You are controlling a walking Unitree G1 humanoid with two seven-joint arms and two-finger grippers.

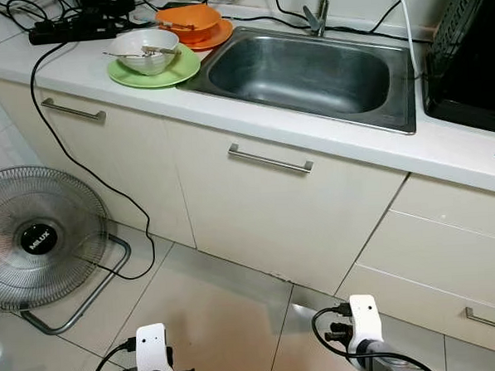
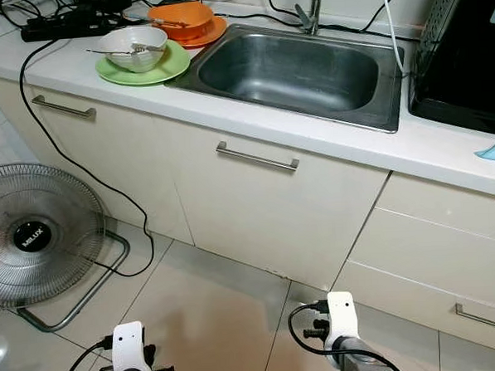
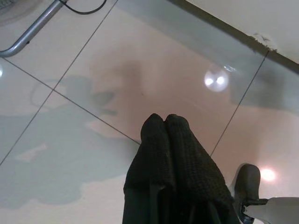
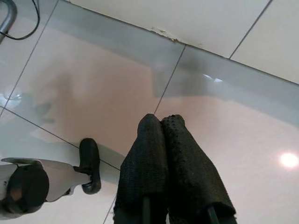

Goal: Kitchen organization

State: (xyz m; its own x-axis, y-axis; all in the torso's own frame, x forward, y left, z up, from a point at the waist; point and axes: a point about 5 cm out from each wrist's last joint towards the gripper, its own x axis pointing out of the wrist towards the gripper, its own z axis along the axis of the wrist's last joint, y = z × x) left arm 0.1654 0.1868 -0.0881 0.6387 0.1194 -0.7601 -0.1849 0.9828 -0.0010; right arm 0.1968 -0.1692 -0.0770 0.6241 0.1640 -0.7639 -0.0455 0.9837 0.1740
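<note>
A white bowl (image 1: pixel 143 51) with utensils in it sits on a green plate (image 1: pixel 153 71) on the counter, left of the steel sink (image 1: pixel 308 70). Behind it an orange bowl (image 1: pixel 188 21) rests on an orange plate (image 1: pixel 212 37). Both arms hang low in front of the cabinets, far below the counter. My left gripper (image 3: pixel 164 122) is shut, its fingers pressed together over the floor tiles. My right gripper (image 4: pixel 160 122) is shut too, pointing at the floor by the cabinet base.
A floor fan (image 1: pixel 38 238) stands at the left with its cable running up to a power strip (image 1: pixel 73 28). A black appliance (image 1: pixel 473 53) sits right of the sink. Cabinet handles (image 1: pixel 269 159) face me. A tap (image 1: pixel 317 15) rises behind the sink.
</note>
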